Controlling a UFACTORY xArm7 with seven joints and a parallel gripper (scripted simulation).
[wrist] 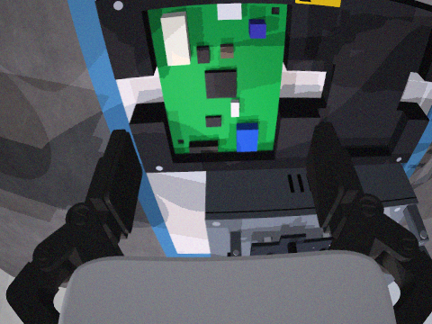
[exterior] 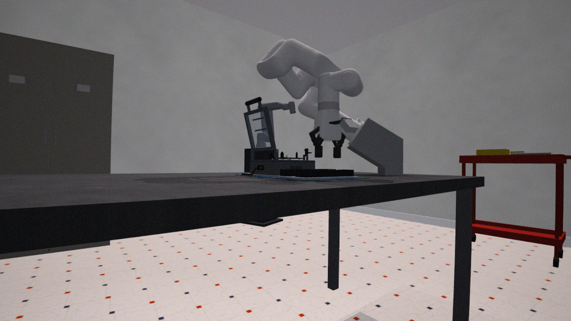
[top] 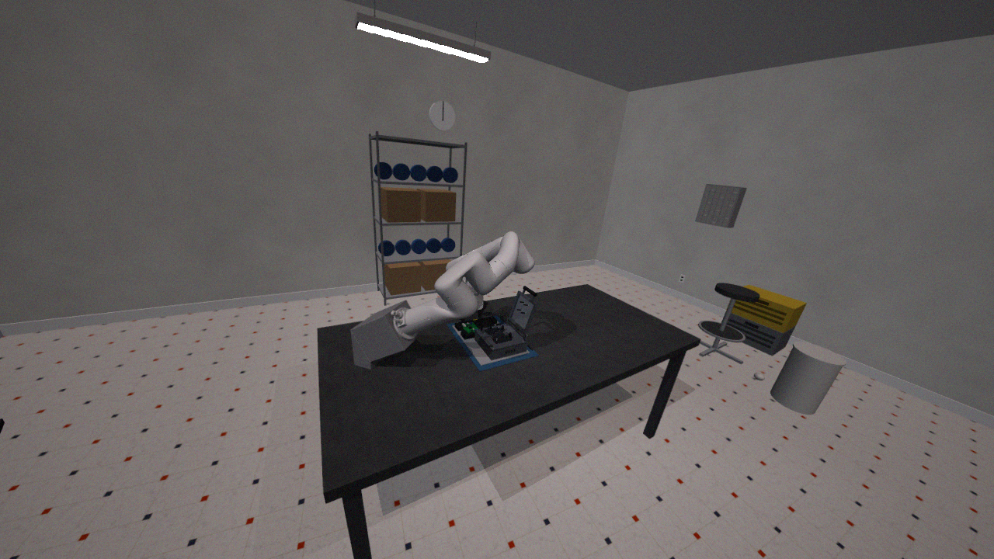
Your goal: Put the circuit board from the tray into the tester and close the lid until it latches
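The green circuit board [wrist: 263, 85] [top: 467, 330] lies face up in the left pocket of the black tray [wrist: 294, 137] [exterior: 331, 172] in the wrist view. Its long white connector [wrist: 176, 40] is at the upper left, at the end away from the tester. My gripper [wrist: 222, 146] [exterior: 327, 154] is open and empty, pointing down above the tray, its fingers spread wider than the board. The tester [wrist: 252, 189] [exterior: 265, 166] [top: 507, 348] stands beside the tray. Its lid [exterior: 270, 129] [top: 523, 311] stands open, handle [exterior: 253, 100] on top. The latch hook [exterior: 306, 153] is upright. The locating pins cannot be told clearly.
Tray and tester stand on a blue-edged white mat [wrist: 92, 51] [top: 509, 360] on the dark table [top: 430, 417]. The tray's other pocket [wrist: 369, 85] holds nothing visible. The grey robot base [exterior: 385, 145] [top: 378, 340] is beside the mat. A grey arm-like shape [exterior: 279, 105] shows behind the lid.
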